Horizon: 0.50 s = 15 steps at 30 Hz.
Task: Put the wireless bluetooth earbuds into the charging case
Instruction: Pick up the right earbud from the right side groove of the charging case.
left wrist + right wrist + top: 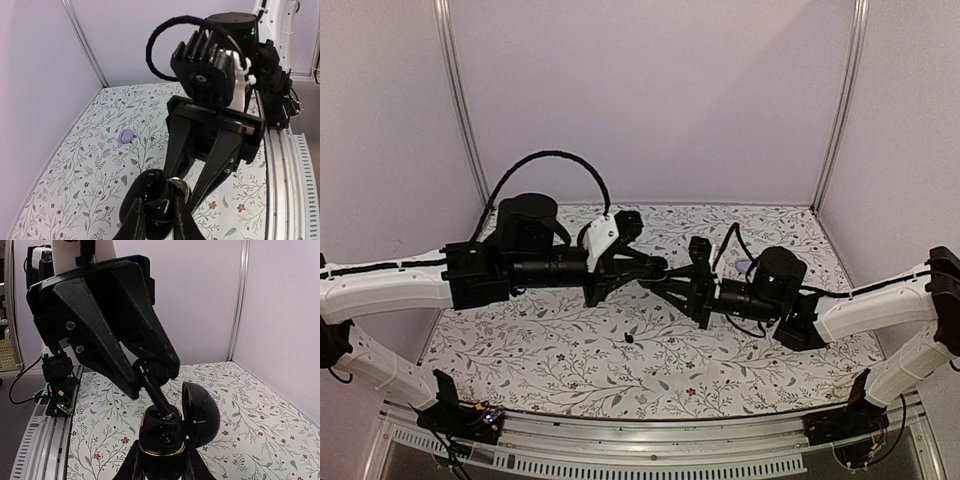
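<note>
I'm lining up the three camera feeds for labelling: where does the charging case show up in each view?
Top external: the charging case is mid-picture, mostly hidden at the tip of the left gripper.
Left wrist: bottom centre, gold rim showing.
Right wrist: bottom centre, lid open to the right.
Shared landmark: the left gripper, whose tip reaches the case's open mouth in every view.

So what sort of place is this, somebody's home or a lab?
Most likely a lab robot test cell: plain lilac wall panels, bare aluminium corner posts, and a slotted metal mounting rail along the near edge, despite the homely floral-patterned cloth.
</note>
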Available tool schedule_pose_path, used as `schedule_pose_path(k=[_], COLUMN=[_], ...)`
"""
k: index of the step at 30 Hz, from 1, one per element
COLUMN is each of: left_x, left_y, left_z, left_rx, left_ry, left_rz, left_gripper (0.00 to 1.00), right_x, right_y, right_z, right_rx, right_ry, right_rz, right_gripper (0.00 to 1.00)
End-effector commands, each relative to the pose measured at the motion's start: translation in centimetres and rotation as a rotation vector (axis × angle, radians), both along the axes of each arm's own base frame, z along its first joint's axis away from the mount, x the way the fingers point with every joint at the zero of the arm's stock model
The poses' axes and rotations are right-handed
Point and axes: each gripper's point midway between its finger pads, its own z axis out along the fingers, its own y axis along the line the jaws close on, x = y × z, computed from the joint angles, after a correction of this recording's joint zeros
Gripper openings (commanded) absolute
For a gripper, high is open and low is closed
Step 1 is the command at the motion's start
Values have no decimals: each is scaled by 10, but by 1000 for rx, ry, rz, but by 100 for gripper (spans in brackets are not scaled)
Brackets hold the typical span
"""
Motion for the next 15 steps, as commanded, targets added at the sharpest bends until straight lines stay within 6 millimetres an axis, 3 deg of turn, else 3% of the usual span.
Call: schedule_pose_path(k=[1,15], left_x=[1,3], left_y=[4,-1], left_z=[-9,-18], left_rx=[65,132], left_ry=[11,9], left_rz=[-6,16], left_gripper=[8,8], right_x=[-1,9], right_y=[-2,-4], right_z=[12,6], right_rx=[0,-80], right_ry=[-49,-138], right_rz=[-4,-62], right_gripper=[0,0])
